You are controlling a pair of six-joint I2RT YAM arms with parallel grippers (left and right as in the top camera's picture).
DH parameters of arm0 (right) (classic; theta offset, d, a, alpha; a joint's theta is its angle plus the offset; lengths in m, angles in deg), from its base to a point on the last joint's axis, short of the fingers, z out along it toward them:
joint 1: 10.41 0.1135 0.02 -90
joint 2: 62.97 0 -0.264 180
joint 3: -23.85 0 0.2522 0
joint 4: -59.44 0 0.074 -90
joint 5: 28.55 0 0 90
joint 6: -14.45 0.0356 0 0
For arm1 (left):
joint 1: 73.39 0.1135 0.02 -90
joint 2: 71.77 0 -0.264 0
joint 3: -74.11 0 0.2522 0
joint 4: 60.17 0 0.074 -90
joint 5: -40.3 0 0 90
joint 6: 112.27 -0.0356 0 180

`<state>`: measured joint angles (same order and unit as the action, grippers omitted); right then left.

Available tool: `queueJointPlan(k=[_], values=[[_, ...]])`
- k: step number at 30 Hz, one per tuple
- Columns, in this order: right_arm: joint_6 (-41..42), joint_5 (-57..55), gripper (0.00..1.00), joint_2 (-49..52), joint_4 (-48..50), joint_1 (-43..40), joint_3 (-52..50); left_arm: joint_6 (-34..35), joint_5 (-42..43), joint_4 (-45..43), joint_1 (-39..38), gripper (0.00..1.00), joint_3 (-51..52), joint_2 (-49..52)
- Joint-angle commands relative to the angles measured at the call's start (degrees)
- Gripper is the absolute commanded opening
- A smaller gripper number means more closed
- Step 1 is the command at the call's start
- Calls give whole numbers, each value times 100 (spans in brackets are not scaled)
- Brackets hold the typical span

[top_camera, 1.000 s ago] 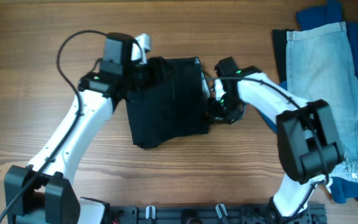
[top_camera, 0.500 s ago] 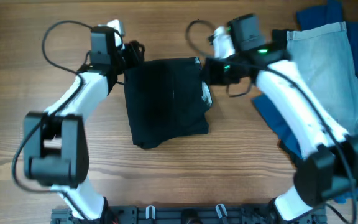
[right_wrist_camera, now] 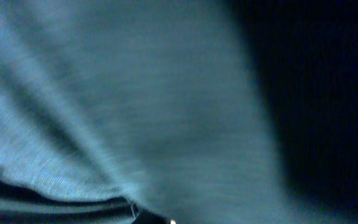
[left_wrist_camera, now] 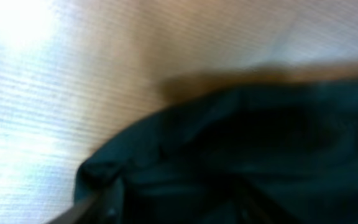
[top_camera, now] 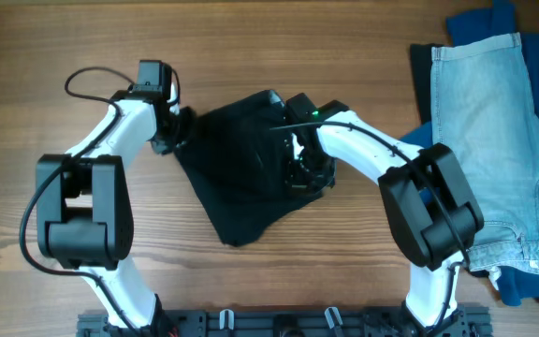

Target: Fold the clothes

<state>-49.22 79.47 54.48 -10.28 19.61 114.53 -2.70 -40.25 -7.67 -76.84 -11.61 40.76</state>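
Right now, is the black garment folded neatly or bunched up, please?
Bunched up: the black garment lies in a rumpled, skewed heap, its edges uneven.

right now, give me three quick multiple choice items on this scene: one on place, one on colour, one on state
1. Where on the table do the light denim jeans lie?
A. left edge
B. centre
C. right side

2. What colour is the garment between the two arms?
A. black
B. red
C. white

3. The jeans are:
A. gripped by both pincers
B. free of either pincer
C. hanging off an arm

Key:
1 C, the overhead view shows them at the right side.
2 A, the cloth is plainly black.
3 B, the left pincer and right pincer are both at the garment in the middle.
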Motion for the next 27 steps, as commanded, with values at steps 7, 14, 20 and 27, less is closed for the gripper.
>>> queueJointPlan(k=[7, 14, 20, 27], values=[[-577, -1668, 14, -11, 525, -1270, 1357, 98, 1971, 1906, -105, 45, 332, 162], [-811, -1327, 33, -769, -621, -1241, 2476, -142, 1943, 483, -79, 100, -162, -977], [-769, -1021, 34, -894, -782, -1233, 2474, -592, 1851, -994, -162, 100, -160, -739], [-667, -1003, 36, -894, -817, -1220, 2474, -704, 1853, -1025, -424, 100, -155, 155]])
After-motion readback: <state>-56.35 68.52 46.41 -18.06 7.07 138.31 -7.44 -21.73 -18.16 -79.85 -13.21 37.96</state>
